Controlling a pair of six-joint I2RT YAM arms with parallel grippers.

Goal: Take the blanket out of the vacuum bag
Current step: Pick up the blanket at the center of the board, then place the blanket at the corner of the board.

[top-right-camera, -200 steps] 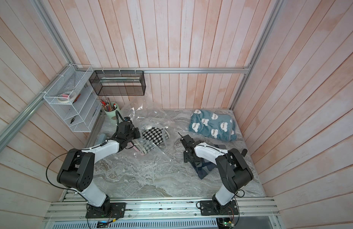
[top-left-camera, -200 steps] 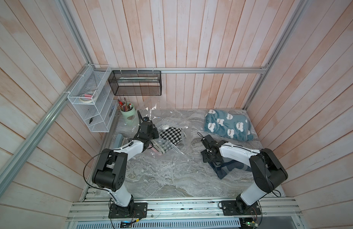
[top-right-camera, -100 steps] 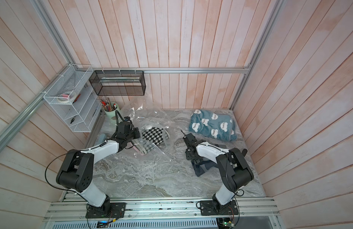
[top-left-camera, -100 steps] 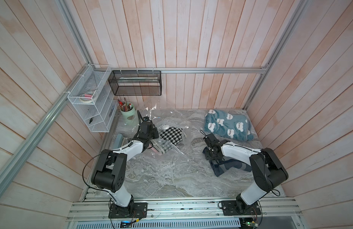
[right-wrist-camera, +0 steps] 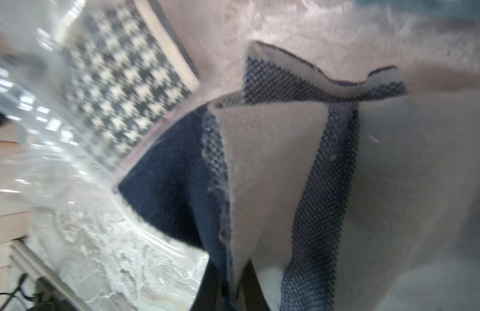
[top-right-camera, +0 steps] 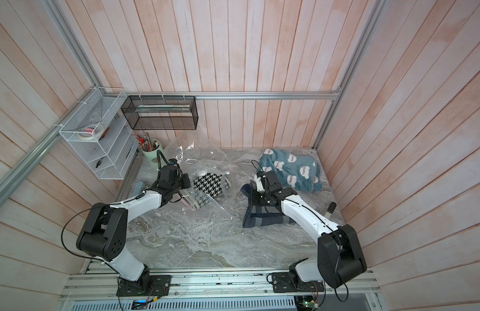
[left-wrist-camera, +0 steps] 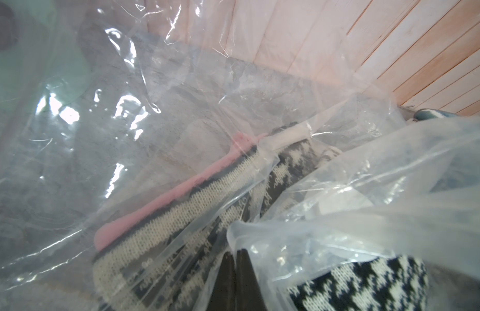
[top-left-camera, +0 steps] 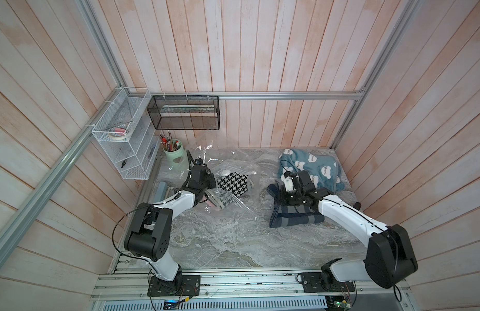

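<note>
Nearest the arm bases, the marble-patterned table (top-left-camera: pixel 233 242) is bare. Beyond that, on the right side, a navy and grey striped knitted blanket (top-left-camera: pixel 292 219) lies outside the plastic. Its far end is bunched up off the table under the right gripper (top-left-camera: pixel 283 200). The right wrist view shows that gripper (right-wrist-camera: pixel 228 282) closed tight, with a fold of the navy blanket (right-wrist-camera: pixel 166 175) pinched between its fingers. On the left side, the left gripper (top-left-camera: pixel 207 185) sits low over the vacuum bag (top-left-camera: pixel 233 167). In the left wrist view its dark fingers (left-wrist-camera: pixel 228 280) are pressed together on a wrinkle of the clear film (left-wrist-camera: pixel 152 107). The vacuum bag sprawls crumpled across the left-centre of the table, and its far edge rises against the back wall. Inside it lie a black-and-white houndstooth blanket (top-left-camera: pixel 232 184) and a pink piece (left-wrist-camera: pixel 166 194). The round white valve (top-left-camera: pixel 226 171) sits just beyond the houndstooth blanket. Farther back, in the right corner, is a teal bear-print blanket (top-left-camera: pixel 314 164). In the left corner stands a green cup of pens (top-left-camera: pixel 174 156). A white wire shelf (top-left-camera: pixel 125 150) and a black mesh basket (top-left-camera: pixel 183 113) hang on the walls above.
</note>
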